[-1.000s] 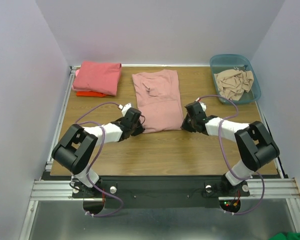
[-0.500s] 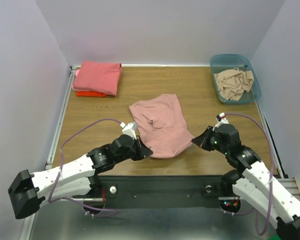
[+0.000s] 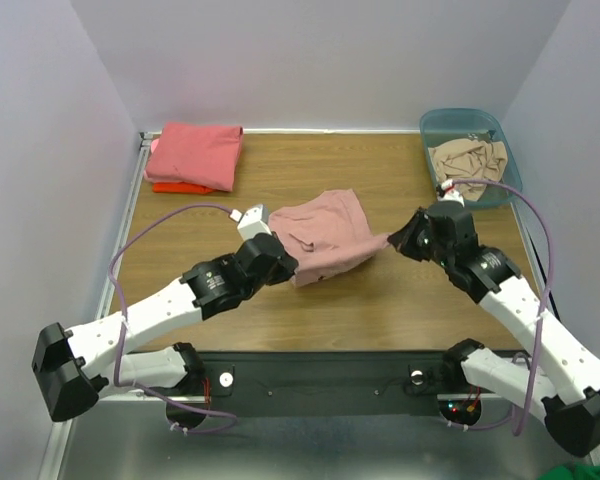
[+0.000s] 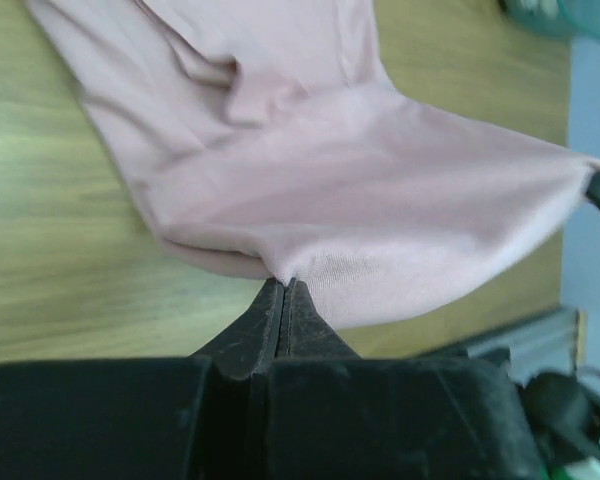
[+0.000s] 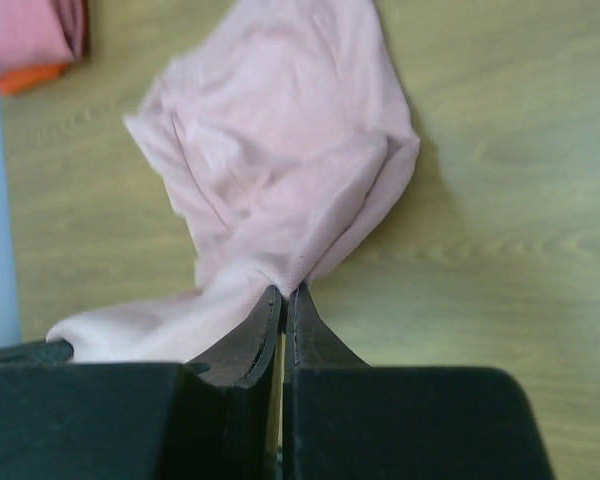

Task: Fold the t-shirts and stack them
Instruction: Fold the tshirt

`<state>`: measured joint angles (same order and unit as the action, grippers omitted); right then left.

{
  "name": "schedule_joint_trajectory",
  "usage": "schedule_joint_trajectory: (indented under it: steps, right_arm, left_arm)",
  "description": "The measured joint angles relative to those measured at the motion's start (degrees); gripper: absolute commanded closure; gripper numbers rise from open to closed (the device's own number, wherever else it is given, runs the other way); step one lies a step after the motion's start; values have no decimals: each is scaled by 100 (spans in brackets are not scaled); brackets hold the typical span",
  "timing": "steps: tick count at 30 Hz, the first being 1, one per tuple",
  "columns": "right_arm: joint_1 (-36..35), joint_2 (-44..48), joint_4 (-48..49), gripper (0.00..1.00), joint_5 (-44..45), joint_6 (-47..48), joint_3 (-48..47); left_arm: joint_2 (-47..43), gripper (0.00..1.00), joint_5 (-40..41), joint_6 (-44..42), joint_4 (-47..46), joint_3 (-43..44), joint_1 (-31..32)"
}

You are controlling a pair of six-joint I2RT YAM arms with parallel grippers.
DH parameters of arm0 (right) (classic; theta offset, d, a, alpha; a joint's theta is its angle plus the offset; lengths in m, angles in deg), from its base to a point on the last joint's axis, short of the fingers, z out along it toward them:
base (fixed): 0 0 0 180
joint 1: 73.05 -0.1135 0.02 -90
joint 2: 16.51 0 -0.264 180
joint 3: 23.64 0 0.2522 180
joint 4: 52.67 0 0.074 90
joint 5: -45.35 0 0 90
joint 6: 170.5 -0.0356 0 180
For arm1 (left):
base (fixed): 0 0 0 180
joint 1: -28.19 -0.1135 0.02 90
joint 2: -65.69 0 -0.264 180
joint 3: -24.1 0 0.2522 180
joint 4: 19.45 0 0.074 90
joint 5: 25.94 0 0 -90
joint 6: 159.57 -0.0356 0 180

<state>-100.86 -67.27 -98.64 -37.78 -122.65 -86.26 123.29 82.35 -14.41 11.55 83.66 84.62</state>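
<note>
I judge the dusty-pink cotton t-shirt (image 3: pixel 325 232) limp and light; left gripper (image 4: pixel 283 286) and right gripper (image 5: pixel 285 293) clench its opposite corners, sound holds.

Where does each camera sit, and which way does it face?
Top external: above and behind the robot, looking down on the table; left arm and right arm show.
Left wrist: on the left arm, looking along the left gripper, shut on the dusty pink t-shirt.
Right wrist: on the right arm, looking along the right gripper, shut on it.
Shared: all show that t-shirt.
</note>
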Motion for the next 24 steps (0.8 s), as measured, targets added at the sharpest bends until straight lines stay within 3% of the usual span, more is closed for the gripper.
schedule_joint_trajectory:
  steps: [4, 11, 24]
  right_arm:
    - [0, -649, 201, 100, 457, 127, -695]
    - [-4, -1934, 426, 99, 761, 337, -1390]
    - [212, -4463, 817, 100, 935, 765, -2924]
  left_arm:
    - [280, 100, 267, -181, 66, 348, -393]
    - [713, 100, -55, -592, -280, 507, -1480]
    - [2371, 100, -400, -1051, -723, 1307, -2524]
